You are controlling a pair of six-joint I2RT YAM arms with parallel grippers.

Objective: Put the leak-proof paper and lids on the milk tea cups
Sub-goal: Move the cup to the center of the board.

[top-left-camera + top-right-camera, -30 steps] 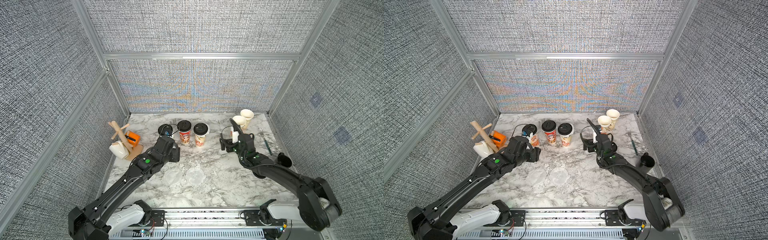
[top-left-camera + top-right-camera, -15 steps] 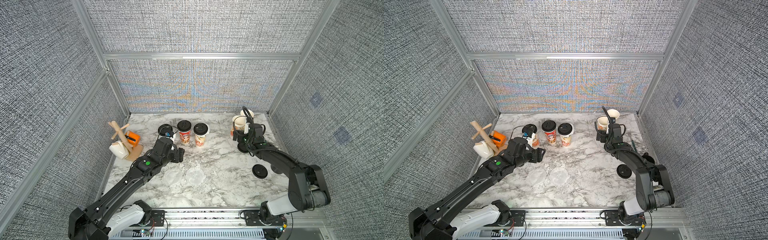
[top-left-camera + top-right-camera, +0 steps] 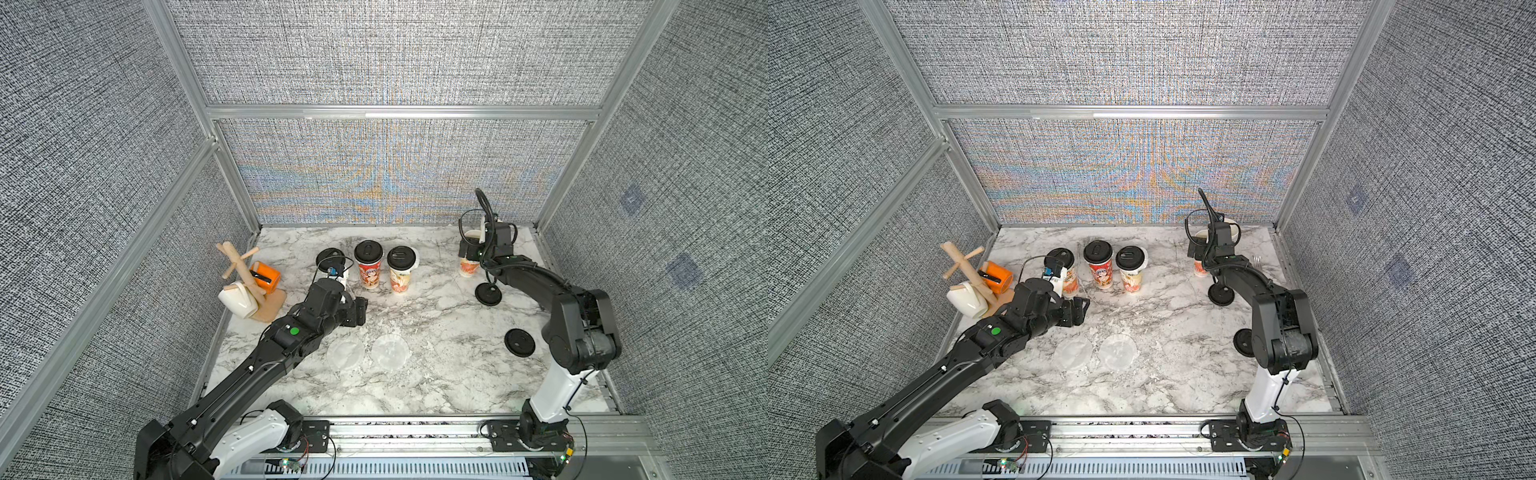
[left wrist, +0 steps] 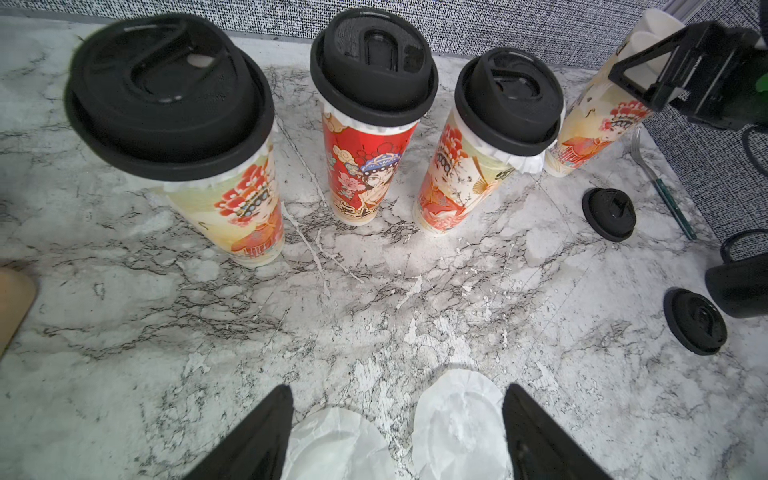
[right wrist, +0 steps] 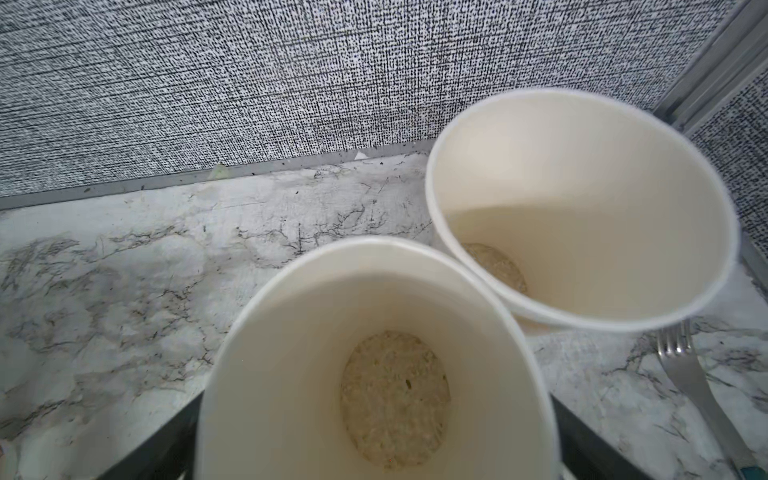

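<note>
Three milk tea cups (image 3: 368, 266) (image 4: 365, 166) stand in a row at the back under black lids, a white paper edge showing below each lid. Two open milk tea cups (image 3: 469, 268) (image 5: 582, 208) stand at the back right. My right gripper (image 3: 471, 253) (image 5: 376, 436) is open, its jaws either side of the nearer open cup (image 5: 374, 311). Two leak-proof paper discs (image 3: 345, 354) (image 3: 390, 352) (image 4: 457, 424) lie flat mid-table. My left gripper (image 3: 360, 311) (image 4: 397, 388) hangs open and empty between the lidded row and the discs.
Two loose black lids (image 3: 488, 294) (image 3: 519, 342) lie on the right of the marble table (image 3: 436, 386). A fork (image 4: 660, 187) rests near the right wall. A wooden mug tree with a white mug (image 3: 239, 301) and an orange cup (image 3: 264, 276) stands at the left.
My right arm moved further back from just in front of the open cups and now straddles the nearer open cup. My left gripper opened wider and edged away from the left lidded cup.
</note>
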